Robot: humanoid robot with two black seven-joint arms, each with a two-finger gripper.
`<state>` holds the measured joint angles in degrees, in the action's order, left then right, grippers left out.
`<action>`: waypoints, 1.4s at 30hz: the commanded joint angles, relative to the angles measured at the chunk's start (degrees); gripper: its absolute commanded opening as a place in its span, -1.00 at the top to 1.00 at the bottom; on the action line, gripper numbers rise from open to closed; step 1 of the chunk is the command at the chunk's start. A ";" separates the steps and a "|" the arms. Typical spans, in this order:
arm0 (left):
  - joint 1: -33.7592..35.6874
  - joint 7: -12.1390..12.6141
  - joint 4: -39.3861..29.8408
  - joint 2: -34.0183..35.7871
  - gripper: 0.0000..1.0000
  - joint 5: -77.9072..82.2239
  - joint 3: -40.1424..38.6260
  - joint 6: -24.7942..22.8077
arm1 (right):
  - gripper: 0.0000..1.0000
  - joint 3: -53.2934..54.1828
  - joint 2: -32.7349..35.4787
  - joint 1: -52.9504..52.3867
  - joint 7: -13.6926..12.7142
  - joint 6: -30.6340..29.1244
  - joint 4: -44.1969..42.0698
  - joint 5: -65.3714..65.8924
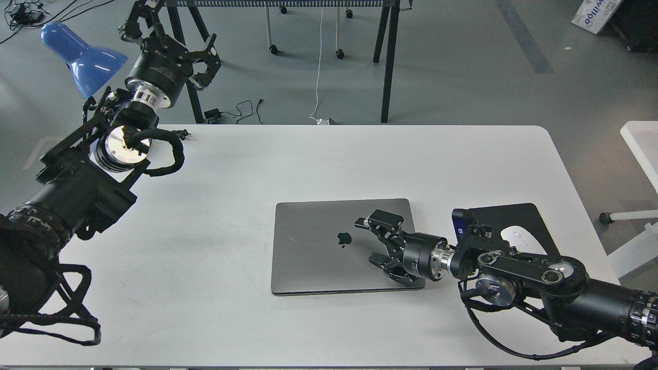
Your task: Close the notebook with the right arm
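White table (216, 216) carries the closed notebook (318, 246), its lid under the right arm's spread fingers (375, 241).

Notebook (329, 246): uniform space-grey lid, dark apple logo (344, 239) at centre. Table (231, 169): plain white. Right arm (519, 272): black, silver joint discs, blue module (459, 222) near wrist. Left arm (92, 169): black, silver discs. Mouse pad (519, 218): black; mouse (522, 240): white. Lamp shade (79, 54): blue. Floor (462, 67): grey.
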<state>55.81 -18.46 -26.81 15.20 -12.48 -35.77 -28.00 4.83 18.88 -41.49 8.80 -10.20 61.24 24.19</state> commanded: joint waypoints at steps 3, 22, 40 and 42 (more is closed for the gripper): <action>0.00 0.00 0.00 0.00 -1.00 0.00 0.00 0.00 | -1.00 -0.08 -0.07 0.09 -0.01 0.00 -0.15 0.42; 0.00 0.00 0.00 0.00 -1.00 0.00 0.00 0.00 | -1.00 22.91 6.43 -2.37 0.07 -0.26 1.61 0.25; 0.00 0.00 0.00 0.00 -1.00 -0.09 -0.09 0.00 | -1.00 58.10 -0.51 -5.61 -0.01 -4.74 -16.76 -11.96; 0.00 0.00 0.00 0.00 -1.00 -0.09 -0.09 0.00 | -1.00 57.75 -0.69 -6.41 -0.01 -3.87 -17.99 -13.20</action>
<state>55.81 -18.46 -26.80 15.21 -12.56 -35.86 -28.00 62.78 18.76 -46.82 8.94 -14.67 45.35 13.96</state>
